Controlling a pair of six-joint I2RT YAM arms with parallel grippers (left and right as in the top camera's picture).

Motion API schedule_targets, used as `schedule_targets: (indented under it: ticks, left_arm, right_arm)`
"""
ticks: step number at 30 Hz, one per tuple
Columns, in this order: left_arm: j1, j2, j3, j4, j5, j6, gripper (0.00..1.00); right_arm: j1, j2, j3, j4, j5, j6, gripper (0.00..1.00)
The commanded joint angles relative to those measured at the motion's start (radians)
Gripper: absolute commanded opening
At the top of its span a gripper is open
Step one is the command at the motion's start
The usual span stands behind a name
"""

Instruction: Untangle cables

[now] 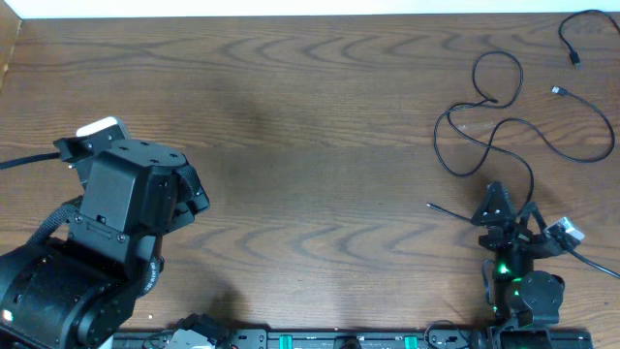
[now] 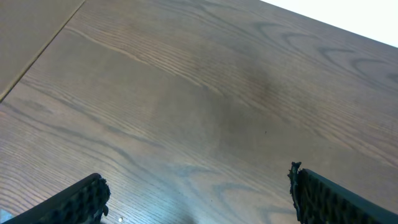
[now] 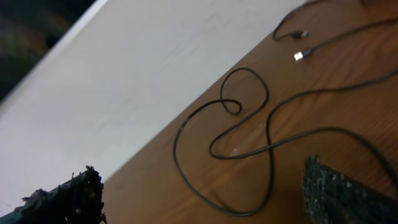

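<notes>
Left claw [image 2: 196,183] wide open, empty | right claw [image 3: 199,177] wide open, empty | cables [image 3: 268,130] ahead, untouched

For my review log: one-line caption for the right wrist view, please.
Open right hand above brown wooden table, facing loosely looped thin black cables.

Thin black cables [image 1: 513,120], loosely looped and overlapping, lying flat at far right

The left tool [image 2: 199,194] and the right tool [image 3: 205,190] both hover with jaws spread wide.
</notes>
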Motion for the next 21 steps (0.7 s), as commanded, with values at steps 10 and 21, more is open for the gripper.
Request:
schedule_targets:
  ticks: [10, 21]
  left_arm:
    - [0.005, 0.000, -0.005, -0.077, -0.005, -0.009, 0.95]
    - [0.005, 0.000, -0.005, -0.077, -0.006, -0.009, 0.95]
  right_arm:
    - [-0.023, 0.001, -0.002, -0.027, -0.170, -0.716, 0.99]
    - [-0.135, -0.015, -0.002, -0.027, -0.185, -0.687, 0.99]
